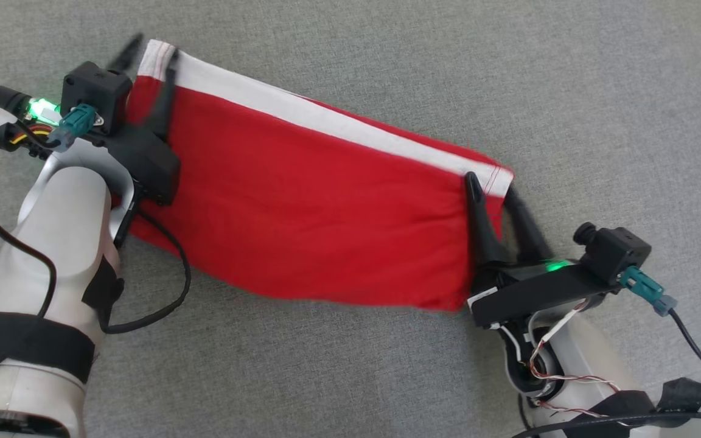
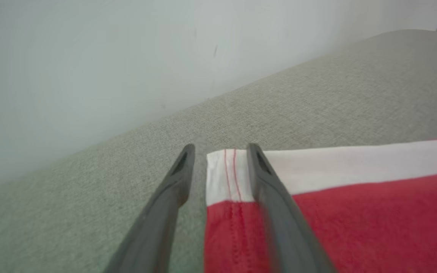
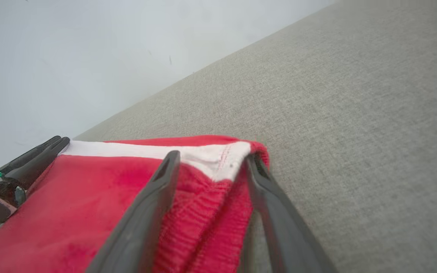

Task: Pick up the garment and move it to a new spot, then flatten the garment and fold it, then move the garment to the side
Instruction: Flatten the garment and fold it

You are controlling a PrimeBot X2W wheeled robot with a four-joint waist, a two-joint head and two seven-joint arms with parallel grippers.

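My left hand (image 2: 221, 151) stands apart, its fingers astride one white-banded corner of the soft red cotton garment (image 1: 302, 207). My right hand (image 3: 212, 158) is likewise apart at the opposite corner, where cloth seems to bunch loosely between the fingers, though blur leaves that uncertain. The garment lies flat, apparently folded, on the grey woven surface (image 1: 387, 377). It should handle light and limp, so I'd pinch both layers at the corners.

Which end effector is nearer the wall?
Left end effector: at the garment's far corner, toward the wall. Right end effector: at the corner nearer the robot.
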